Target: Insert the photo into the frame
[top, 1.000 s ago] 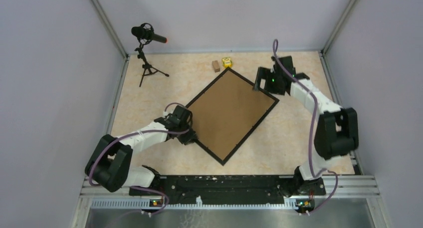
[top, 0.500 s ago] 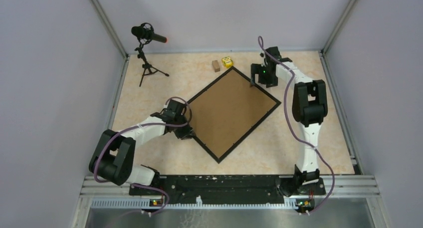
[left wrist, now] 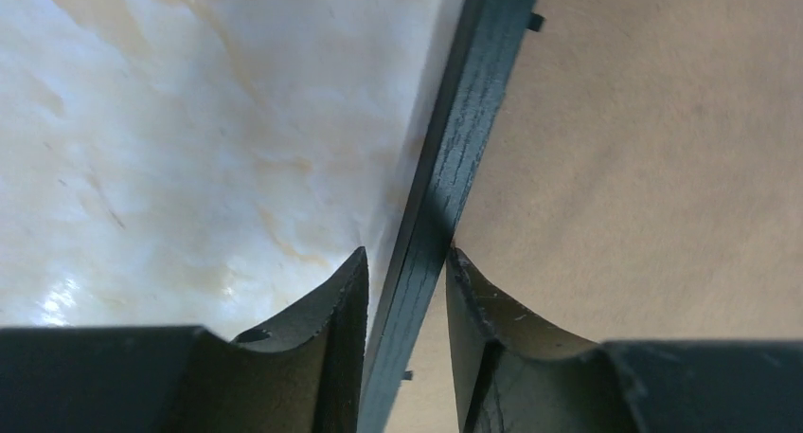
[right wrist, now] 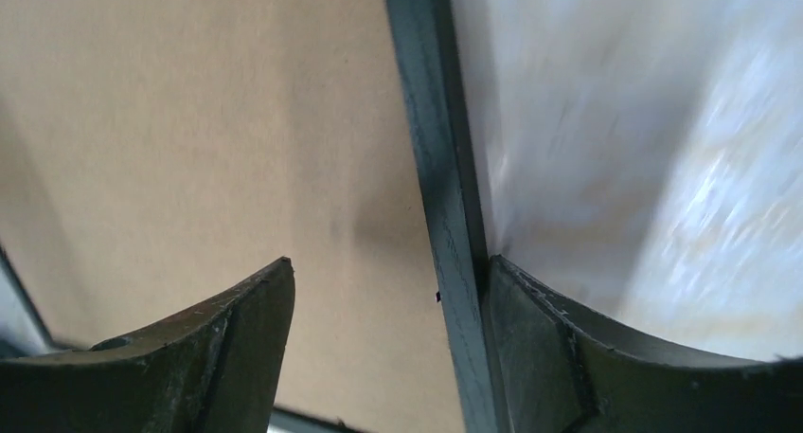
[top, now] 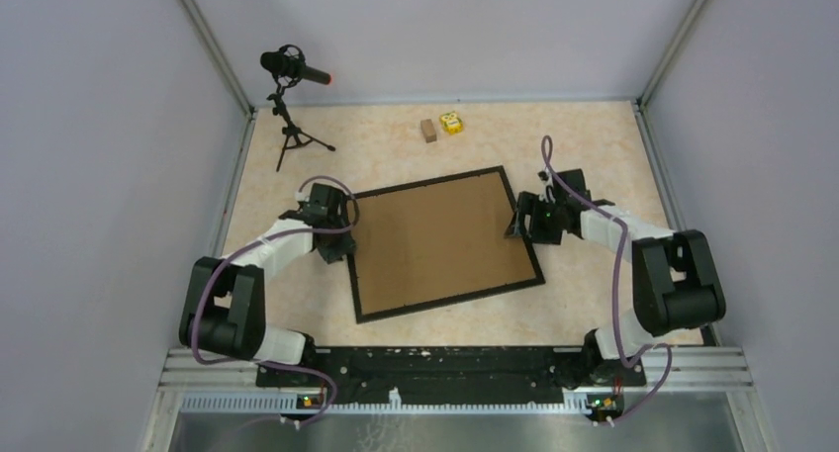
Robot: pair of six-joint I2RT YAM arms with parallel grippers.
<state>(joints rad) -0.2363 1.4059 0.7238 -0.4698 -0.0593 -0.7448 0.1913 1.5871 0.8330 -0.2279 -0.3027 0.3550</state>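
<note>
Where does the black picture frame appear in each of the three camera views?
Top external: the frame lies flat in the middle of the table, slightly tilted.
Left wrist: one bar of the frame slants from the top centre down to the bottom edge.
Right wrist: one bar of the frame runs top to bottom, just right of centre.
Shared landmark: the brown backing board inside the frame.
</note>
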